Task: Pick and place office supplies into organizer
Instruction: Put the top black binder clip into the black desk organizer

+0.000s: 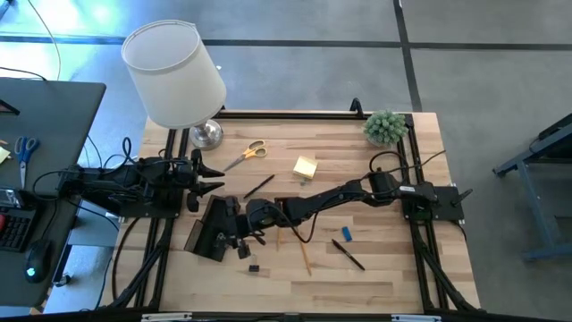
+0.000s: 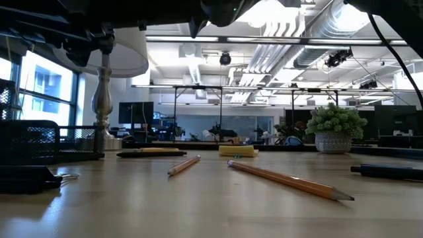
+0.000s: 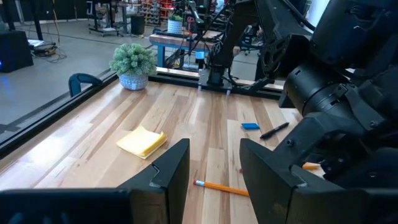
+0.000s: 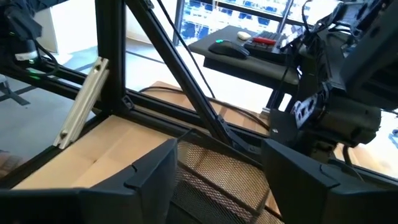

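Observation:
The black mesh organizer (image 1: 201, 234) lies on the table near its left side, and its mesh (image 4: 217, 177) shows below my right fingers. My right gripper (image 1: 231, 224) reaches over it from the right, open, with nothing between its fingers (image 4: 149, 180). My left gripper (image 1: 204, 175) waits open at the left edge, holding nothing (image 3: 214, 168). Loose on the wood lie yellow-handled scissors (image 1: 248, 152), a yellow sticky-note pad (image 1: 305, 166), a black pen (image 1: 259, 185), pencils (image 1: 304, 255), a blue piece (image 1: 346, 233), another pen (image 1: 349, 255) and a small black clip (image 1: 254, 267).
A white-shaded lamp (image 1: 174, 72) with a chrome base stands at the far left corner. A small green plant (image 1: 385, 127) sits at the far right. A black frame rail (image 1: 295, 114) runs along the far edge. A desk with blue scissors (image 1: 25, 148) stands left of the table.

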